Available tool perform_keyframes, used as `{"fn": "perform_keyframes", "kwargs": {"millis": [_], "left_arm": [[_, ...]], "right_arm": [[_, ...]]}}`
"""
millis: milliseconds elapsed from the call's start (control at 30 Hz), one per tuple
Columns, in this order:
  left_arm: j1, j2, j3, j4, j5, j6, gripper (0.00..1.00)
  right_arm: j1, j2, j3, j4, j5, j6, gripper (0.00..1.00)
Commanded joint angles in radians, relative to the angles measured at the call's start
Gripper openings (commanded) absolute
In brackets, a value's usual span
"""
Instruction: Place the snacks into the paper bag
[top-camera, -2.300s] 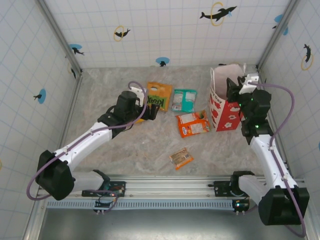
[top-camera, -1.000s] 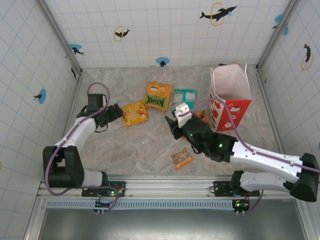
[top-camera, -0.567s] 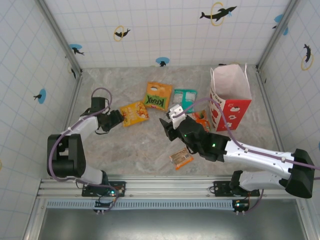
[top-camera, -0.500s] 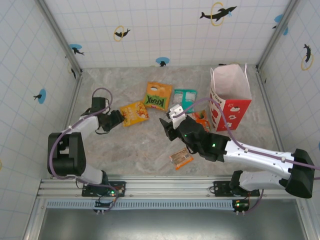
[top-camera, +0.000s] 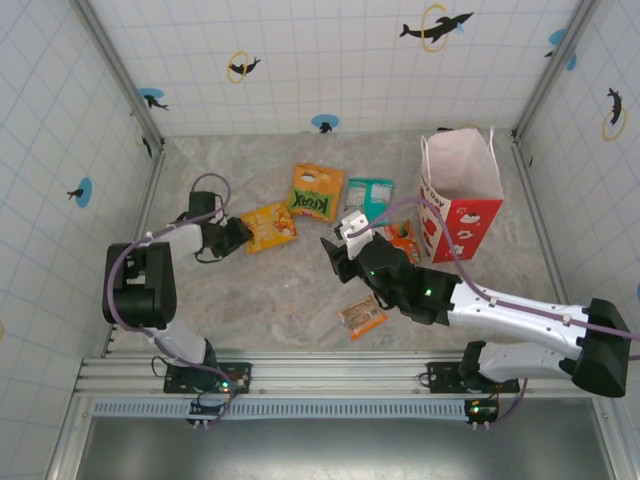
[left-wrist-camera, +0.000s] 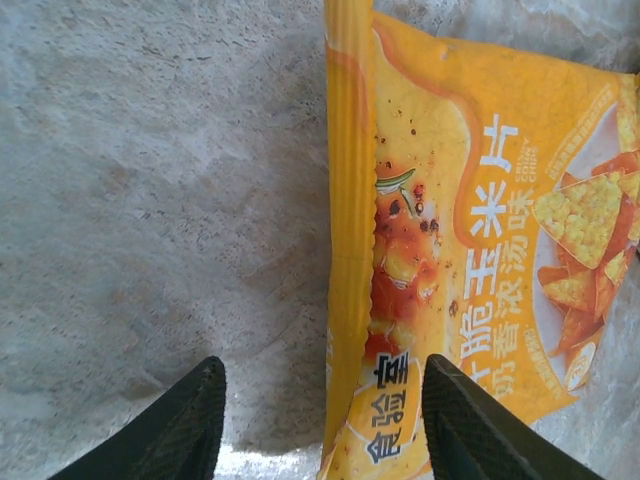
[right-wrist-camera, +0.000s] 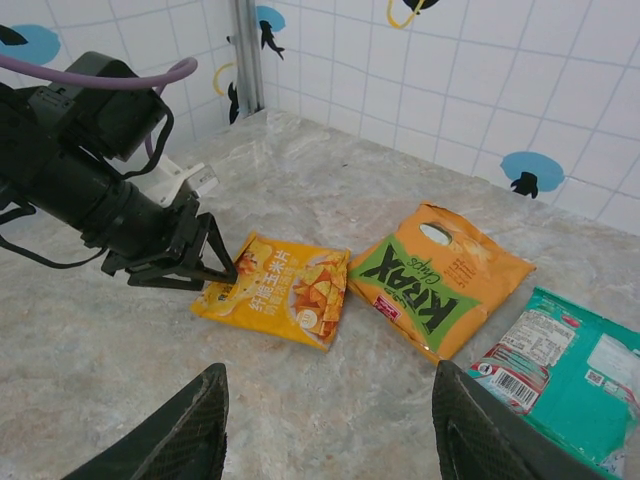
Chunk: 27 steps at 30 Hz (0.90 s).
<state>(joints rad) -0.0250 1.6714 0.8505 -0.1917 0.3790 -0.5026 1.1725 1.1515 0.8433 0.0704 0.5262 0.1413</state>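
Seen from above, the left arm (top-camera: 172, 238) folds back on itself at the table's (top-camera: 250, 300) left side. Its forearm runs low to the right and brings the left gripper (top-camera: 237, 236) to the near-left edge of the yellow-orange packet (top-camera: 270, 226). The left wrist view adds the close detail. The fingers (left-wrist-camera: 180, 435) stand apart and straddle the packet's sealed edge, one over bare marble, the other over the printed face. Whether either touches the foil I cannot tell. The right wrist view shows the same meeting from the side, with the packet lying flat.

Further right, the Krax packet (top-camera: 316, 191) and the teal packet (top-camera: 370, 198) lie flat beside each other. The right arm (top-camera: 500, 310) stretches from its base diagonally across to the table's middle. The right gripper (top-camera: 330, 252) hangs there with jaws apart and nothing between them. The arm covers part of the orange packet (top-camera: 404, 242), and the wrapped bar (top-camera: 362, 316) lies just beside it on the near side. The paper bag (top-camera: 462, 195) stands upright at the far right with its mouth open.
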Motion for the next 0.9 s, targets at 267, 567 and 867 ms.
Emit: {"fn": "perform_keyframes", "kwargs": {"millis": [267,567,867], "left_arm": [[0.007,0.081,0.043,0.064,0.066,-0.016,0.34],[0.006,0.083,0.047,0.037,0.057,0.011,0.09],[0.007,-0.041,0.01,-0.002,0.073,0.043,0.0]], "right_arm": [[0.005,-0.031,-0.024,0.014,0.034,0.012,0.55],[0.004,-0.053,-0.035,0.014,0.041,0.032,0.55],[0.004,-0.071,-0.063,0.03,0.04,0.046,0.54]]}}
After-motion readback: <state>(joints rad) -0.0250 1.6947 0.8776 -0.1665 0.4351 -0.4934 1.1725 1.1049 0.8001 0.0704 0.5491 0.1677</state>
